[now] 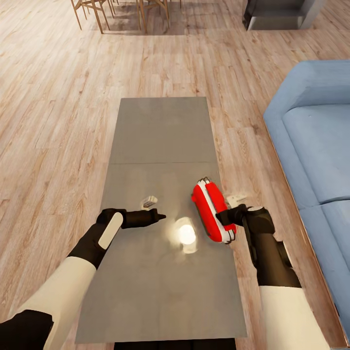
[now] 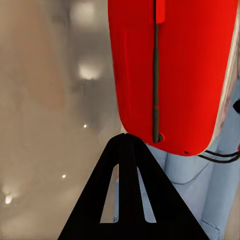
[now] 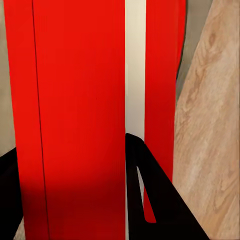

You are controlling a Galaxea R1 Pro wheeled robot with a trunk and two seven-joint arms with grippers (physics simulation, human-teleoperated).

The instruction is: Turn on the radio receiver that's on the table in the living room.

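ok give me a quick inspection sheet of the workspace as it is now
surface: grey table, glossy top with one seam across it
job's things: red radio receiver near the table's right edge, white band visible
clutter: small pale item on the table, too small to identify; a bright glare spot beside the radio
grippers: right end effector closed on the radio receiver; left end effector shut, empty, pointing toward the radio
cables: nothing seen
surroundings: light wood plank floor, light blue sofa at right, wooden chair legs at the far end

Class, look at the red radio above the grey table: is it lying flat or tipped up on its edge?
On edge: the radio receiver is held on its narrow side above the table, white band up, with the right pincer around it.
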